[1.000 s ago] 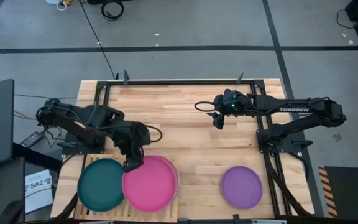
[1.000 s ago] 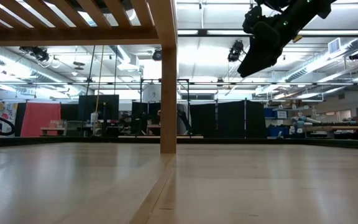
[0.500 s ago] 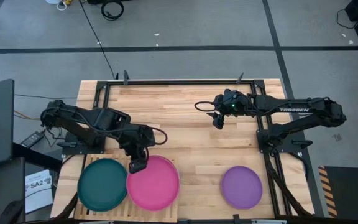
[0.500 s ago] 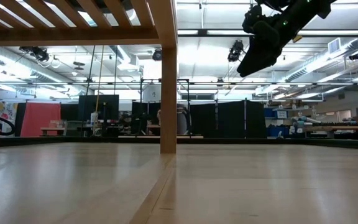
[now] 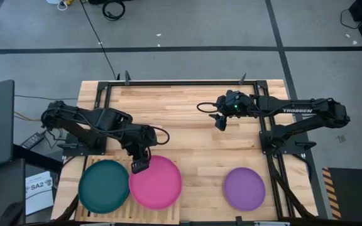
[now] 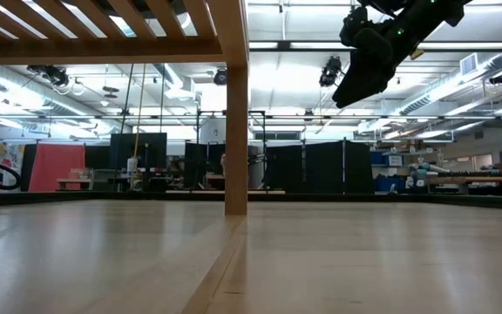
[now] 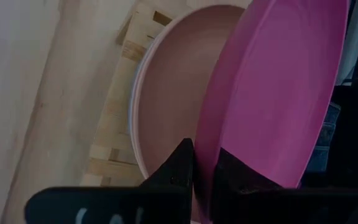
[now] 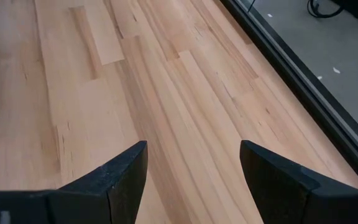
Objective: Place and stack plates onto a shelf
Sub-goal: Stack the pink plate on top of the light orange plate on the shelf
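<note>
Magenta plate (image 5: 156,182) pinched at its rim by left gripper (image 5: 140,166), fingers pressed together on the edge; left wrist view shows the plate (image 7: 272,93) tilted above a salmon pink plate (image 7: 179,93) that lies on the shelf (image 7: 114,134). Gripper sits at the plate's far-left rim, plate extends from it toward the table's near edge. Teal plate (image 5: 104,186) lies on the shelf's left half, just beside the magenta one, rims meeting or overlapping, cannot tell which. Shelf slats (image 5: 123,164) peek out between the two plates. Purple plate (image 5: 244,188) flat on the table (image 5: 187,119), well apart to the right, near the near edge. Right gripper (image 5: 221,119) hovers over the table's right-centre, fingers (image 8: 114,177) spread wide, nothing between them, bare wood below. Middle and far part of table open. Black frame rails along table sides. Low view: shelf underside and one leg (image 6: 236,113), right arm overhead, workshop room with dark screens behind. Grey floor around the table.
</note>
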